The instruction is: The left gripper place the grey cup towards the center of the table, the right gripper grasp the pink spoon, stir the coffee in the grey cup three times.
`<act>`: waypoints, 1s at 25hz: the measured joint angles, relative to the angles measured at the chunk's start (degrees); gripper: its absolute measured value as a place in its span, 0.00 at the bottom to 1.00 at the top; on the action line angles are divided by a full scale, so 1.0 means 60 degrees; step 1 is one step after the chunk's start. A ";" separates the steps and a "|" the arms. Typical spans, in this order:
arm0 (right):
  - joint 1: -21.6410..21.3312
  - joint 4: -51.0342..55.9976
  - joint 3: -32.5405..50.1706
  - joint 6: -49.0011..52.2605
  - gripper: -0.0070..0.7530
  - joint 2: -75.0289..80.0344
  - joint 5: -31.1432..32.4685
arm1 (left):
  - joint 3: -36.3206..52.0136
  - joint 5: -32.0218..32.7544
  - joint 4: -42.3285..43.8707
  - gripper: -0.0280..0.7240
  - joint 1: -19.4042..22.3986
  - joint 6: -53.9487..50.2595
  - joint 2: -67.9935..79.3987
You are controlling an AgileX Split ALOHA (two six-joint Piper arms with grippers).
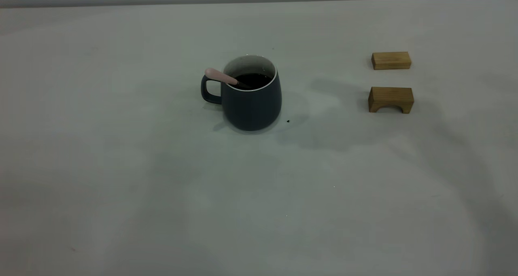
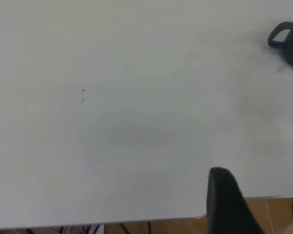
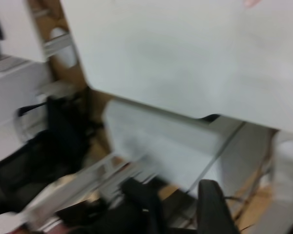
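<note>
Two tan wooden blocks (image 1: 391,60) sit right of the matte grey cup (image 1: 251,102) mid-surface (image 1: 121,166); pink spoon (image 1: 220,76) leans in its coffee (image 1: 253,80); left claw (image 2: 256,204) spread wide, empty; right claw's state: cannot tell.

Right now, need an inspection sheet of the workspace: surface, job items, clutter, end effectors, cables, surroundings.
Surface: pale grey-white table, flat, one tiny dark speck beside the mug.
Job items: rounded dark slate-grey mug upright near table centre, handle toward the exterior view's left; dark coffee inside; pink-handled spoon stands in the mug, leaning on the rim above the handle.
Clutter: two tan wooden blocks, one plain, one arched, at the exterior view's right, apart from the mug.
End effectors: left end effector past the table's edge, fingers apart, holding nothing; right end effector, one dark finger seen, off the table, state unclear.
Cables: dark cables below the table edge.
Surroundings: wood-toned floor; blurred furniture in the right wrist view.
</note>
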 joint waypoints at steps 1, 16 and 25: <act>0.0000 -0.0385 0.0000 0.0179 0.56 -0.0448 0.0042 | 0.0000 0.0000 0.0000 0.58 0.0000 0.0000 0.0000; -0.0019 -0.4065 0.0019 -0.0286 0.29 -0.5948 0.0428 | 0.0000 0.0000 0.0000 0.58 0.0000 0.0000 0.0000; -0.0019 -0.5088 0.0236 -0.1242 0.30 -0.9754 0.0428 | 0.0000 0.0000 0.0000 0.58 0.0000 0.0000 0.0000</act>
